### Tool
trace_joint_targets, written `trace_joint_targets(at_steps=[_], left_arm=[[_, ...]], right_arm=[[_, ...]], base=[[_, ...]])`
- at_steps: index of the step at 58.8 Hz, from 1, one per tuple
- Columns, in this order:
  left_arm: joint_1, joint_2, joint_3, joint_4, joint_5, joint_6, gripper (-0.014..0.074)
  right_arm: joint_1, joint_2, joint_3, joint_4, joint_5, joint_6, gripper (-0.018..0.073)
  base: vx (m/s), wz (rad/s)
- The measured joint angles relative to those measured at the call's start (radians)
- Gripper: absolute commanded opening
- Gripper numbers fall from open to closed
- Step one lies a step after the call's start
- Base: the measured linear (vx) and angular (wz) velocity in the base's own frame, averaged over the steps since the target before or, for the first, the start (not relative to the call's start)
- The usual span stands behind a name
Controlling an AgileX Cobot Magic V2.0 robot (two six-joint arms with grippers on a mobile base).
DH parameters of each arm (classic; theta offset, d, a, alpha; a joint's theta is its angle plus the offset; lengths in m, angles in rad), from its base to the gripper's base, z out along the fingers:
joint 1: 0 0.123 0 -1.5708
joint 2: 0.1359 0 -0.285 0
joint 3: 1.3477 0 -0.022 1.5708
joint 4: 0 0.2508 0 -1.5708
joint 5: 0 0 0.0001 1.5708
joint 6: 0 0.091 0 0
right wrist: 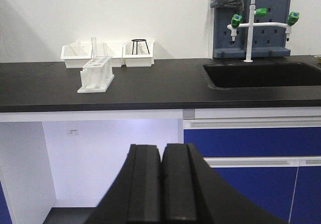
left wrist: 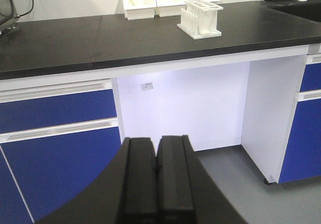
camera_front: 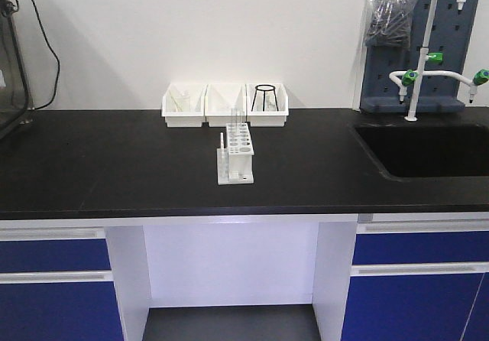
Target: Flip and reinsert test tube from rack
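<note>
The white rack (camera_front: pixel 237 154) stands on the black counter (camera_front: pixel 114 165) near its middle, with its pegs along the left side. A clear test tube (camera_front: pixel 234 117) stands upright in the rack's far end; a second one beside it is faint. In the right wrist view the rack (right wrist: pixel 96 74) is far off to the left with a tube (right wrist: pixel 93 47) sticking up. In the left wrist view the rack (left wrist: pixel 200 18) is far up on the right. My left gripper (left wrist: pixel 157 144) and right gripper (right wrist: pixel 161 151) are both shut and empty, in front of the bench, at about counter height.
Three white bins (camera_front: pixel 225 105) sit against the back wall; the right one holds a black wire stand (camera_front: pixel 265 96). A sink (camera_front: pixel 428 151) with a white faucet (camera_front: pixel 424 50) is at the right. Blue drawers (camera_front: pixel 53 280) flank the knee space under the counter.
</note>
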Motion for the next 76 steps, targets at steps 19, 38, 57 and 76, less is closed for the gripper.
trace_joint_targets(at_steps=[19,38,57,76], left_arm=[[0.000,0.000,0.000,0.000,0.000,0.000,-0.0006],[0.000,0.000,0.000,0.000,0.000,0.000,-0.0006],[0.000,0.000,0.000,0.000,0.000,0.000,-0.0006],[0.000,0.000,0.000,0.000,0.000,0.000,-0.0006]], right_arm=[[0.000,0.000,0.000,0.000,0.000,0.000,-0.0007],[0.000,0.000,0.000,0.000,0.000,0.000,-0.0007],[0.000,0.000,0.000,0.000,0.000,0.000,-0.0007],[0.000,0.000,0.000,0.000,0.000,0.000,-0.0007]], base=[[0.00,0.00],[0.00,0.00],[0.09,0.00],[0.28,0.02]])
